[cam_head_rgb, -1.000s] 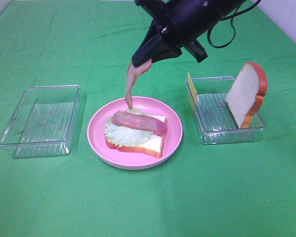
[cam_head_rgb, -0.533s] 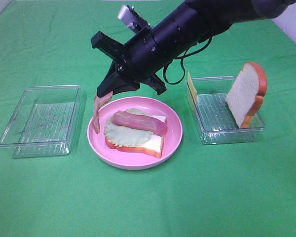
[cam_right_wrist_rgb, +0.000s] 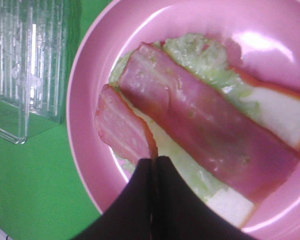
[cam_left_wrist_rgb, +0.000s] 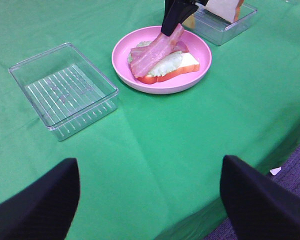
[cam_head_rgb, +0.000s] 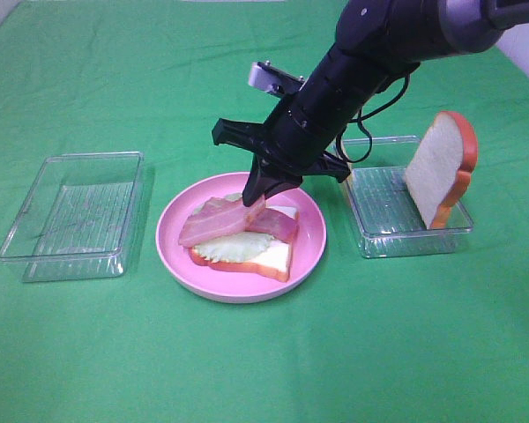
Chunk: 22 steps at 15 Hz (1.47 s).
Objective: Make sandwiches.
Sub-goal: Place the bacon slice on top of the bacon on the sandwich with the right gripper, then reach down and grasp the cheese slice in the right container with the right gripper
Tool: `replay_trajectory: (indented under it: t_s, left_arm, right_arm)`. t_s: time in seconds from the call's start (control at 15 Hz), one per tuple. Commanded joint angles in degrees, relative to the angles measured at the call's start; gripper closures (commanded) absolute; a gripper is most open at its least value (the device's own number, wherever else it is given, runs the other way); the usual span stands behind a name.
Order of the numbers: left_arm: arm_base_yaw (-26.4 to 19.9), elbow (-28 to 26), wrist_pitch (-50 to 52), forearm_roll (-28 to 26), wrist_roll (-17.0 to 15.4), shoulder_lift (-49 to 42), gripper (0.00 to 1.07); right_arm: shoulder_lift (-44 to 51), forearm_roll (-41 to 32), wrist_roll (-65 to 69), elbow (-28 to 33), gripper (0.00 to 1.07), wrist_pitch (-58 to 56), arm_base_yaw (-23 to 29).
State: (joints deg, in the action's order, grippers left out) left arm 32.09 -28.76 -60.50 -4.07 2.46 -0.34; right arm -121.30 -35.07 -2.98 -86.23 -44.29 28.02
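While over lettuce (cam_head_rgb: pixel 230 248), bacon (cam_head_rgb: pixel 215 223) in hand (cam_head_rgb: pixel 257 204).

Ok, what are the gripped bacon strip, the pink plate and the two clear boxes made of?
The bacon strip in the right gripper looks like soft rubber or silicone: it drapes limp over the sandwich. The pink plate seems hard, glossy plastic, with highlights. The empty clear box and the clear box with the bread slice look like rigid transparent plastic, ribbed floors showing green through.
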Motion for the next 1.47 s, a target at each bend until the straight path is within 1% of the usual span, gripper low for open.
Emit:
replay_trajectory:
  t_s: [0.07,0.13,0.2,0.27,0.33,0.4,0.47,0.67,0.73,0.8,0.87,0.93,1.07,1.13,1.27,1.47]
  left_arm:
    - [0.11,0.17,0.57,-0.40,0.00,-1.09,0.32]
    - [0.11,0.17,0.57,-0.40,0.00,-1.09,0.32]
    - [0.11,0.17,0.57,-0.40,0.00,-1.09,0.32]
    - [0.11,0.17,0.57,-0.40,0.00,-1.09,0.32]
    - [0.11,0.17,0.57,-0.40,0.00,-1.09,0.32]
    - [0.11,0.17,0.57,-0.40,0.00,-1.09,0.32]
    - [0.11,0.17,0.57,-0.40,0.00,-1.09,0.32]
    - [0.11,0.17,0.57,-0.40,0.00,-1.09,0.32]
    - [0.11,0.17,0.57,-0.40,0.00,-1.09,0.32]
    - [0.11,0.17,0.57,-0.40,0.00,-1.09,0.32]
    - [0.11,0.17,0.57,-0.40,0.00,-1.09,0.32]
    - [0.11,0.17,0.57,-0.40,0.00,-1.09,0.32]
    - [0.11,0.17,0.57,-0.40,0.00,-1.09,0.32]
    - [0.11,0.17,0.57,-0.40,0.00,-1.09,0.32]
    - [0.11,0.17,0.57,-0.40,0.00,-1.09,0.32]
    - [0.11,0.17,0.57,-0.40,0.00,-1.09,0.32]
  right_arm:
    - [0.11,2.41,1.26,-0.23,1.06,0.97,-0.17]
    - [0.11,2.41,1.43,-0.23,0.97,1.03,-0.17]
    - [0.11,2.41,1.43,-0.23,0.85,1.03,-0.17]
    - [0.11,2.58,1.43,-0.23,0.66,1.03,-0.17]
    - [0.17,2.69,1.43,-0.23,0.50,0.80,-0.17]
    - [0.46,3.04,1.38,-0.23,0.39,0.06,-0.17]
    - [1.20,4.24,1.38,-0.23,0.37,-0.80,-0.17]
    - [6.02,12.20,4.01,-0.34,0.37,-3.78,-0.17]
    - [6.65,13.69,4.87,-0.52,0.37,-4.47,-0.17]
    - [7.56,16.84,6.13,-1.83,0.38,-6.76,-0.17]
    - [7.73,19.54,7.33,-3.95,0.38,-10.08,-0.17]
    - [7.45,24.98,9.57,-9.28,0.39,-15.47,-0.17]
    - [6.70,28.99,12.26,-13.18,0.39,-18.33,-0.23]
    - [5.73,30.31,14.32,-15.99,0.40,-20.86,-0.80]
    - [2.92,30.88,14.95,-20.23,0.46,-23.20,-2.23]
    - [-1.55,30.08,14.90,-25.10,0.46,-23.84,-4.81]
